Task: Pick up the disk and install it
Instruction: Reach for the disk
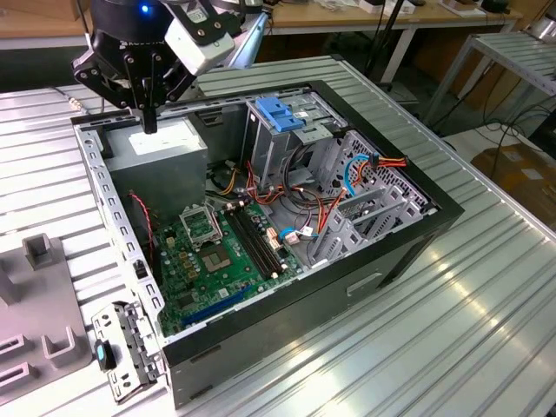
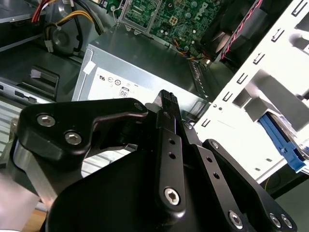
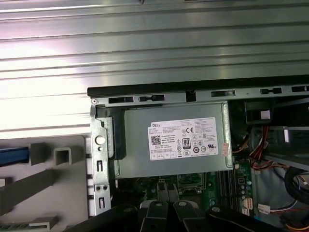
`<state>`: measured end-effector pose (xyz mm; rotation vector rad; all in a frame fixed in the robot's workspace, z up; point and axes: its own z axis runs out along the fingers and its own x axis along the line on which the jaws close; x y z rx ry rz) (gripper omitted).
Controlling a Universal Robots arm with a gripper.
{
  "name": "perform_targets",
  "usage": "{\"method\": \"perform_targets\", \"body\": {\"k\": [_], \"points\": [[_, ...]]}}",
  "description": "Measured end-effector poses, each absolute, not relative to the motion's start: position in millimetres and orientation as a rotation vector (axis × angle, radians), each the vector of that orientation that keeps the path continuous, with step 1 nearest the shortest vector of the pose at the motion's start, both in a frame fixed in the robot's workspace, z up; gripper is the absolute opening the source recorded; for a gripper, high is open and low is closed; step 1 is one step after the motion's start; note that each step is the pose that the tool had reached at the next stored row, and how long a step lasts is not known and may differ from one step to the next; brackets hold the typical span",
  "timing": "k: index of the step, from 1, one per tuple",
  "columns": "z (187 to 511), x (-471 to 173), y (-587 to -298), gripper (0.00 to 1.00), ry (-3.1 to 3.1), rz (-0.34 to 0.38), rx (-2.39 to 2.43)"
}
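Note:
My gripper (image 1: 150, 123) hangs over the back left corner of the open computer case (image 1: 408, 248), just above the grey power supply box (image 1: 161, 148) with its white sticker. Its black fingers (image 2: 167, 99) stand pressed together with nothing between them. The disk's metal body is partly in view. A blue plastic strip (image 2: 285, 145) lies outside the case in the grey fixture (image 3: 53, 179); it is the disk's side rail. Inside the case, a metal drive cage (image 1: 287, 143) carries a blue plastic bracket (image 1: 280, 113).
The case lies open on a ribbed aluminium table (image 1: 452, 330). Inside are the green motherboard (image 1: 217, 252), red and blue cables (image 1: 365, 165) and a metal bay frame (image 1: 356, 217). The case's slotted rear flange (image 1: 100, 187) stands beside the gripper. A loose metal bracket (image 1: 126, 347) lies at the front left.

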<state>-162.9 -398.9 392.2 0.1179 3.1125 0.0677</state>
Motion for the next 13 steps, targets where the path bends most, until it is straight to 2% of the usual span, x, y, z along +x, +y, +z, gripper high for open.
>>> {"method": "perform_targets", "body": {"k": [13], "points": [[392.0,-172.1,-398.9,0.11,3.113,0.068,0.118]]}}
